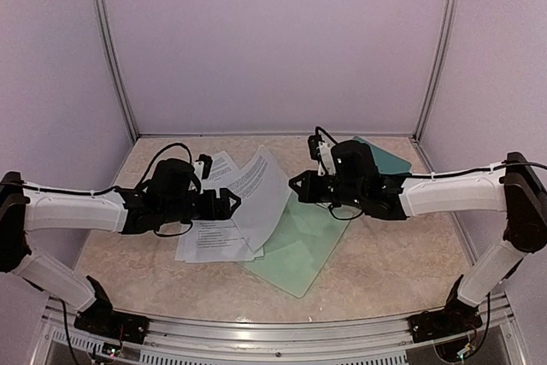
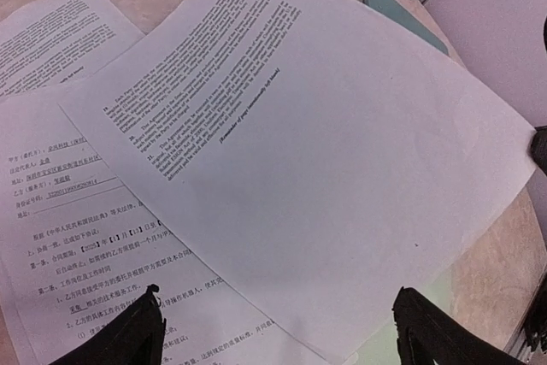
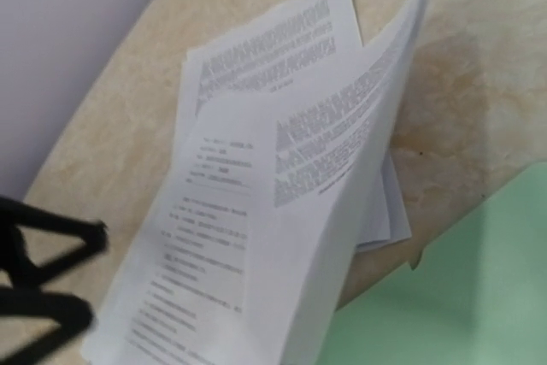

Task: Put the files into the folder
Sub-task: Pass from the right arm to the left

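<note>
The left fingers (image 1: 229,203) are standing wide apart and hovering over the files (image 1: 214,241), which are lying fanned out on the surface (image 1: 393,254) below and ahead of them, partly over a pale green board (image 1: 295,258). The top sheet (image 2: 342,168) is curling up between the two pairs of fingers. The right fingers (image 1: 297,184) are pressing together right at its raised edge, though I cannot tell if they are pinching it. The folder (image 1: 386,158), that green board with its dark teal cover behind the right fingers, is lying open, partly under the files and partly hidden under that arm.
</note>
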Motion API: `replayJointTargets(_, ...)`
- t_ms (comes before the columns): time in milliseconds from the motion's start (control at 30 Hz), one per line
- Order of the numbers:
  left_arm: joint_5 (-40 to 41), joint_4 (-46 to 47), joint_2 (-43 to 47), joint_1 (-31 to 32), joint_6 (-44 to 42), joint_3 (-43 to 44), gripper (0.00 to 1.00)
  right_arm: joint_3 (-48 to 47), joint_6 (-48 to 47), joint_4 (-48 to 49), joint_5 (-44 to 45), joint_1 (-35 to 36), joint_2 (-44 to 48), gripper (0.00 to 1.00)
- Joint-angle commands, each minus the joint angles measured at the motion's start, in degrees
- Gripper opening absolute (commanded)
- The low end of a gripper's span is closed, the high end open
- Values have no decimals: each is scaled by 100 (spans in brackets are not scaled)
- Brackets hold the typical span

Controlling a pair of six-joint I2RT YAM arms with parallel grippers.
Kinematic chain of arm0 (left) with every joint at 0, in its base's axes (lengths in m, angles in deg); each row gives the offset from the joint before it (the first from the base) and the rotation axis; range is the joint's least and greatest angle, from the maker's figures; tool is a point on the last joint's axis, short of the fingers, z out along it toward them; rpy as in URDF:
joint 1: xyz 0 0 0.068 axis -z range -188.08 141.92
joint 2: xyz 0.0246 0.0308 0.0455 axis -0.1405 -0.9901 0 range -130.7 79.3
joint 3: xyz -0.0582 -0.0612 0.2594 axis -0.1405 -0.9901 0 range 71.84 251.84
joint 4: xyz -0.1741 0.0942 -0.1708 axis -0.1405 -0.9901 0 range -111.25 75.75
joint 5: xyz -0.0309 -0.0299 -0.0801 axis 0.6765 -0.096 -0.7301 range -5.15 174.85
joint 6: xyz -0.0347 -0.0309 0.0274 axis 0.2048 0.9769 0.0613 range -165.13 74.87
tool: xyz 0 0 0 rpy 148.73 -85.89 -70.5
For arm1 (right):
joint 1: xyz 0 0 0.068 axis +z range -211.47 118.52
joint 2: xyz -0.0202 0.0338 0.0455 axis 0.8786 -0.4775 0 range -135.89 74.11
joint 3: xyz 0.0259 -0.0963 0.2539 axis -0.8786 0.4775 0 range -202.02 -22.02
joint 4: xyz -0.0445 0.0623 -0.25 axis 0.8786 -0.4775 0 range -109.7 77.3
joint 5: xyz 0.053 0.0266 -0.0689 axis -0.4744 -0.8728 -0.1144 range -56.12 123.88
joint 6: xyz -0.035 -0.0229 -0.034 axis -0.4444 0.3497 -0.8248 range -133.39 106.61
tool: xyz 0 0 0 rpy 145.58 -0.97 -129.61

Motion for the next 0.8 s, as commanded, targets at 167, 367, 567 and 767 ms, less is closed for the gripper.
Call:
replayJointTargets(167,-115,459,-720,481,421,245,91,404,435,-157,761,76,1051,0)
replayJointTargets(367,467,839,-1468,1182,18,612,93,460,612,-228,1027,85,1299,0)
replayJointTargets(567,-51,1092,-1812,1172,462,812,95,344,465,-574,1270,93,1513,0)
replayJointTargets(767,-289,848,-2062,1033,1001,1262,97,517,483,-1058,1615,85,1789,0)
